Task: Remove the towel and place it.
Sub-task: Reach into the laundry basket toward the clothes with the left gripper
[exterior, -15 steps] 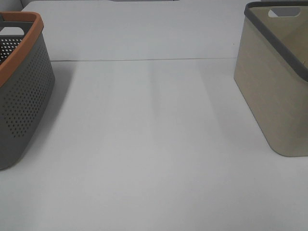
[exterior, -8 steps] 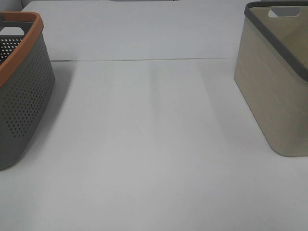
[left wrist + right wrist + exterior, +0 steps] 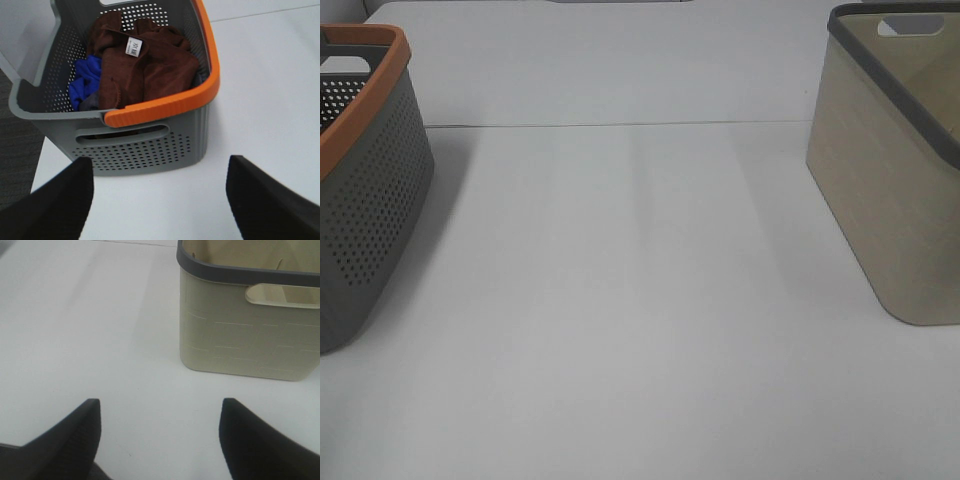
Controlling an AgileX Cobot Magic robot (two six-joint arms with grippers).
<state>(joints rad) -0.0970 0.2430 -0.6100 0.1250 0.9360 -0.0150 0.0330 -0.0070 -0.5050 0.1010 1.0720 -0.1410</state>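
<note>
The towel [image 3: 145, 70] is a dark reddish-brown cloth with a small white tag, lying crumpled inside the grey perforated basket [image 3: 150, 150] with an orange rim. A blue cloth [image 3: 85, 82] lies beside it in the same basket. My left gripper [image 3: 157, 200] is open and empty, short of the basket's near wall. My right gripper [image 3: 160, 440] is open and empty over the table, short of the beige basket [image 3: 245, 335]. Neither gripper shows in the exterior high view, where the towel is hidden inside the grey basket [image 3: 365, 200].
The beige basket [image 3: 895, 180] with a dark grey rim stands at the right, the grey one at the left. The white table [image 3: 640, 300] lies between them. A dark floor [image 3: 15, 150] shows past the table's edge by the grey basket.
</note>
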